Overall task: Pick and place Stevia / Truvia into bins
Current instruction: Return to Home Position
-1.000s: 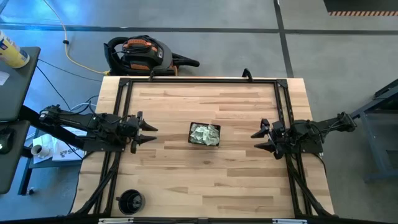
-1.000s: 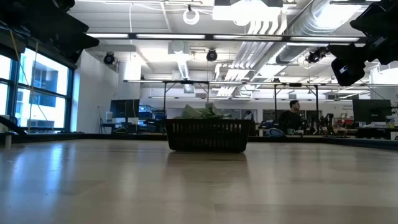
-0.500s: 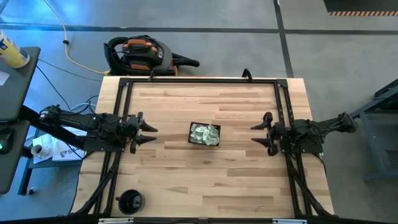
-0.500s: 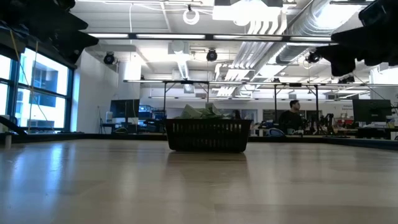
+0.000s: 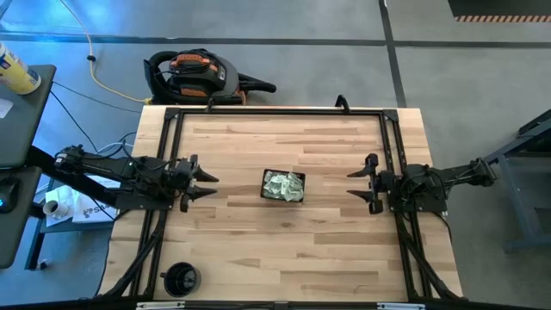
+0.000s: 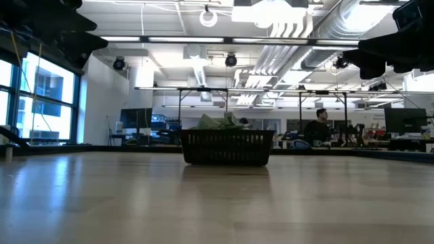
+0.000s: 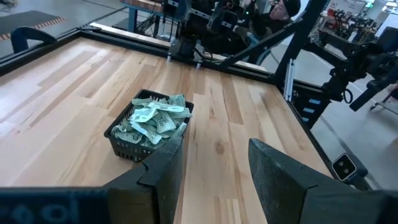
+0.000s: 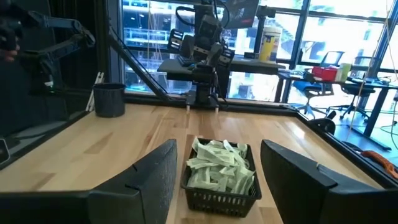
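1. The Stevia sachets (image 5: 284, 184) are flat paper rectangles, pale green and white. They lie heaped and overlapping inside the tray, too many to count.
2. One tray (image 5: 283, 201) is present. It is rectangular, with low walls of black mesh, and it stands at the centre of the desk, between the two claws and well apart from both.
3. The desk (image 5: 284, 250) is built of pale, smooth wooden strips and is bordered by a black frame (image 5: 275, 111).
4. The left claw (image 5: 213, 186) hovers to the tray's left with its tips turned toward the tray. Its two dark fingers are spread and nothing lies between them.
5. The right claw (image 5: 351, 184) mirrors it on the tray's right. Its fingers are likewise spread and empty.
6. The high view shows the pile only from above. The low view shows the mesh wall side-on, with sachets (image 6: 218, 123) rising above the rim, and one person (image 6: 319, 125) in the room behind. Each wrist view shows the gap between its own fingers, with the tray beyond.
7. One round black cup (image 5: 181, 278) stands at the desk's near-left corner. One orange-and-black vacuum cleaner (image 5: 194, 73) lies on the floor beyond the desk's far edge.
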Robot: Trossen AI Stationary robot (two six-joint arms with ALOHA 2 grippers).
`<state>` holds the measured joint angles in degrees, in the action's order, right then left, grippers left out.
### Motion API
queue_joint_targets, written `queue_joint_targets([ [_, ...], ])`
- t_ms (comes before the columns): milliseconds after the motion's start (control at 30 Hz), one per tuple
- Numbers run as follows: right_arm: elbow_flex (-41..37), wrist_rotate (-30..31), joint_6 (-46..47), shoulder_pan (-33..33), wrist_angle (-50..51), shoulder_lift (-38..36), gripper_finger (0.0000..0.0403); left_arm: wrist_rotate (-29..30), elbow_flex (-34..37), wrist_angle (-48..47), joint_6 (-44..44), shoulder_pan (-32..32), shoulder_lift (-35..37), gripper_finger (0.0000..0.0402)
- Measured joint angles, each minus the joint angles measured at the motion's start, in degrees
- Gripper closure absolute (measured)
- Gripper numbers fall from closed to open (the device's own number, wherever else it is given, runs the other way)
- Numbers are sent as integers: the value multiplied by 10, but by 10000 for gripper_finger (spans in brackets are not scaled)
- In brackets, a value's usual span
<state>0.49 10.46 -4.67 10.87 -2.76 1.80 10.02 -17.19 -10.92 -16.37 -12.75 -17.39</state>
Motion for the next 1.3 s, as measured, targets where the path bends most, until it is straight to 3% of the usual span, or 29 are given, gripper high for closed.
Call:
queue_joint_targets([
  [667,0,-1,1,0,0,0,181,1,0,-1,0,2,1,186],
  [833,0,-1,1,0,0,0,181,-8,0,-46,0,54,23,185],
  [1067,0,-1,1,0,0,0,181,-8,1,-179,0,202,91,185],
  [1200,0,-1,1,0,0,0,181,28,1,-232,0,214,143,185],
  [1300,0,-1,1,0,0,0,181,9,0,-244,0,214,159,186],
])
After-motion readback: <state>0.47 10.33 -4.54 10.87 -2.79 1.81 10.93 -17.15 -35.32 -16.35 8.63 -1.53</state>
